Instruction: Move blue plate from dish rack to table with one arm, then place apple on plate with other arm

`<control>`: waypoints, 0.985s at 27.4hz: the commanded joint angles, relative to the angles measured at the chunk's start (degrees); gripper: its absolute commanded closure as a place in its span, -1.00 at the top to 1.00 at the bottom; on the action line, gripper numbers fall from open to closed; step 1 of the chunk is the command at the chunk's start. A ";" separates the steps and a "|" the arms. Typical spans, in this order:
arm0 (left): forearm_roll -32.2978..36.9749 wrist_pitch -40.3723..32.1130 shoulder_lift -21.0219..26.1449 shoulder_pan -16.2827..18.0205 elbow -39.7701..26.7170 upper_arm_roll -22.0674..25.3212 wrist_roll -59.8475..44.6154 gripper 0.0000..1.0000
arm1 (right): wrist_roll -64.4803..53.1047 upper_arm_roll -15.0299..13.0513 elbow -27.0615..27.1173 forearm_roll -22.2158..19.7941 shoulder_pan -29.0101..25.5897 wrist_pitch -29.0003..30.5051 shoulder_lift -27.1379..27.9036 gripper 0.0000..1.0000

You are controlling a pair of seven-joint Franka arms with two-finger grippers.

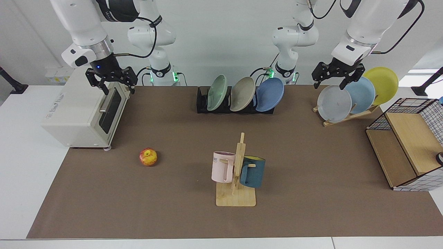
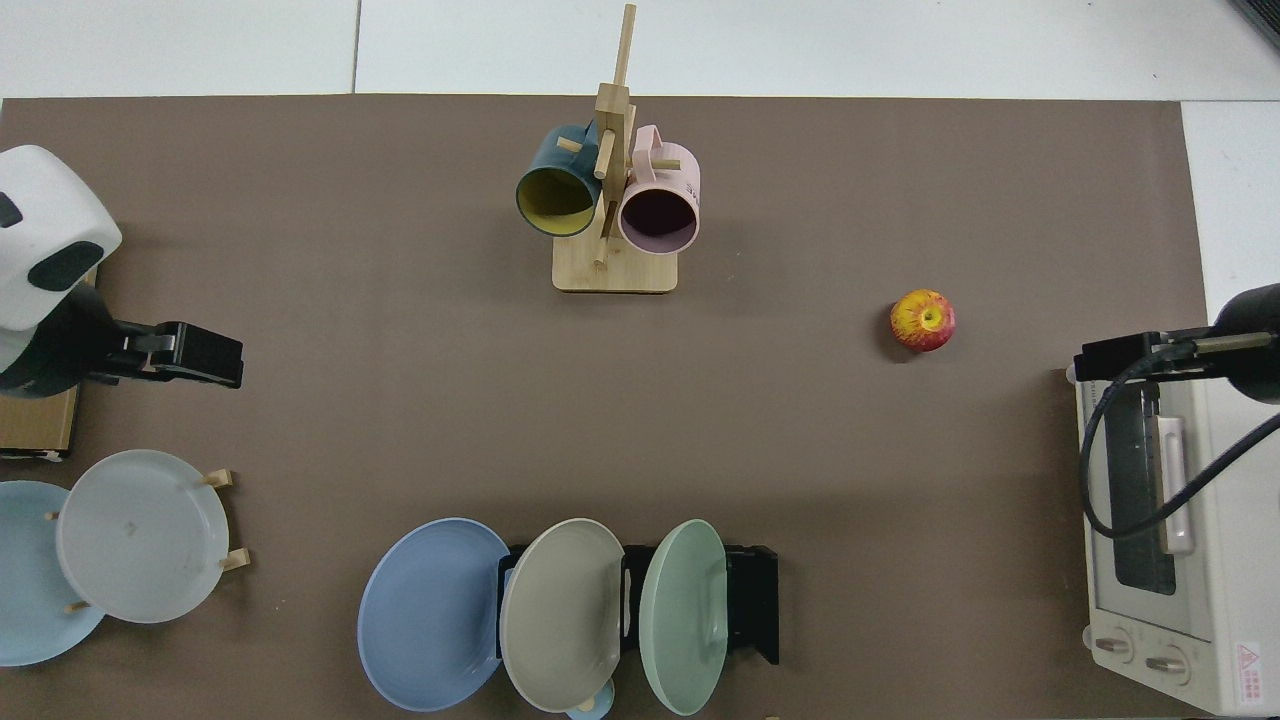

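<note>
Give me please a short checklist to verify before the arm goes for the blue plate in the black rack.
1. Blue plate in the rack, leaning at its end slot: ok.
2. Grey-beige plate overlaps the blue one; touching or not: cannot tell.
3. Left end effector open, above bare mat beside the wooden stand's plates, holding nothing: ok.
4. Right end effector open, over the toaster oven: ok.
5. Apple alone on the mat: ok.
6. Bare table for putting the plate down: ok.
</note>
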 commanded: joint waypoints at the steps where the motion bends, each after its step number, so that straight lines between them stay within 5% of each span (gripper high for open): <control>1: -0.29 -0.21 -0.28 -0.05 -0.20 0.33 0.69 1.00 | 0.75 0.77 0.59 -0.02 -0.98 -1.24 -0.07 1.00; 27: -0.29 -0.47 -3.18 -0.14 -4.42 0.94 1.04 1.00 | 0.83 0.77 1.91 0.16 -0.98 -1.15 0.80 1.00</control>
